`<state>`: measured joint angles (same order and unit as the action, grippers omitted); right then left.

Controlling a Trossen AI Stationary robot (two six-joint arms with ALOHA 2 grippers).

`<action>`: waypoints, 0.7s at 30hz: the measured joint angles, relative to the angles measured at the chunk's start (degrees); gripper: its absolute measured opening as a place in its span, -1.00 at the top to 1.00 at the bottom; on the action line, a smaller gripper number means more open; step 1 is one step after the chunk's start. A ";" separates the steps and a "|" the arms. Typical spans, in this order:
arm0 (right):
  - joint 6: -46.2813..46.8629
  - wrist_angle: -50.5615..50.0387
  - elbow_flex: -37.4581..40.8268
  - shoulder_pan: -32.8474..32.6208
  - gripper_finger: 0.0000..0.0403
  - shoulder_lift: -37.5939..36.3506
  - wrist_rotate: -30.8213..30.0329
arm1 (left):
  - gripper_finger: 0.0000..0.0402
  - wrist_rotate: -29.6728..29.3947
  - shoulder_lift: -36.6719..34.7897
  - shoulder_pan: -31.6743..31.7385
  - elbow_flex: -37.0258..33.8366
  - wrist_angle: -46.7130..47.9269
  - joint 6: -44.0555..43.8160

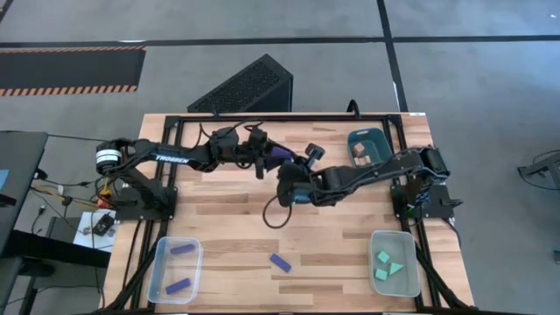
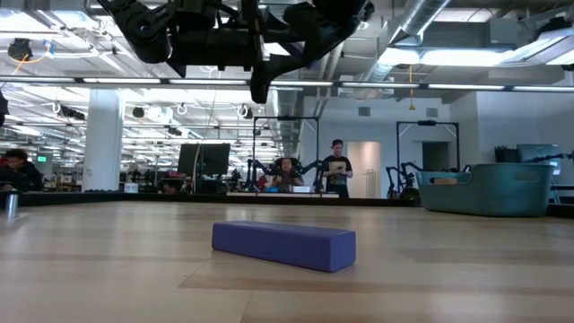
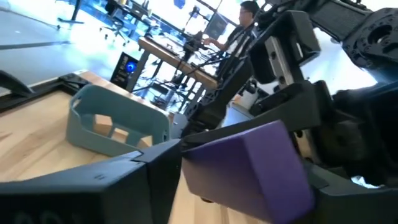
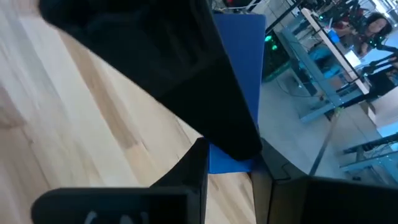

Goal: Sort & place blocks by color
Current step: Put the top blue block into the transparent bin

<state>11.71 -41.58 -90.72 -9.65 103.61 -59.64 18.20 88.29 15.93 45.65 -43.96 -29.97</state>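
A dark blue bar is seen suspended above the table just above the centre of the high view, where the two end effectors meet. The bar lies between them, its long axis running from upper left to lower right, one end toward each arm. The right end effector is closed on the bar; in the right wrist view the blue block is pinched between its dark fingers. The left end effector is brought up against the other end, and in the left wrist view the bar sits between its fingers with a finger alongside; whether its grip is already firm cannot be told. A hand-over appears to be in progress, turning on the bar being equally near both arms.

A second dark blue bar is left lying flat on the table at lower centre, well apart from both end effectors, its long axis slanted; it fills the middle of the low view. Two blue bars are already held in the clear tray at lower left, teal pieces in the clear tray at lower right, and pale wood pieces in the dark teal bin at upper right.
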 joint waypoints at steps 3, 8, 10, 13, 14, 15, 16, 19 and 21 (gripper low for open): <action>-0.22 0.86 0.00 0.53 0.62 0.01 0.28 | 0.27 0.61 0.00 1.43 0.02 0.44 -0.54; -0.49 0.74 0.00 1.21 0.62 0.02 1.97 | 0.80 1.96 0.00 3.79 0.04 1.41 -0.73; -0.20 0.71 -0.04 1.25 0.64 -0.11 2.17 | 0.88 4.25 0.05 4.60 -0.02 1.77 -0.05; -0.18 1.03 -0.04 1.42 0.65 -0.07 2.25 | 0.87 6.06 0.07 5.30 -0.02 2.09 0.42; -0.16 1.08 -0.04 1.51 0.66 -0.07 2.46 | 0.85 6.03 0.07 5.38 -0.02 2.40 0.68; -0.16 1.20 -0.04 1.62 0.66 -0.07 2.51 | 0.84 5.99 0.07 5.48 0.00 2.69 0.84; -0.14 1.33 -0.04 1.75 0.66 -0.04 2.54 | 0.84 6.00 0.04 5.57 0.00 2.91 0.92; -0.14 1.33 0.00 2.12 0.66 0.00 2.70 | 0.87 5.92 0.04 5.70 0.00 3.35 1.05; -0.09 1.44 0.00 2.39 0.66 0.00 2.73 | 0.87 5.83 0.04 5.76 0.00 3.40 1.56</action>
<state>11.62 -40.14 -90.72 -7.26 103.61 -56.90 24.03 88.33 21.69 45.65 -40.56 -28.41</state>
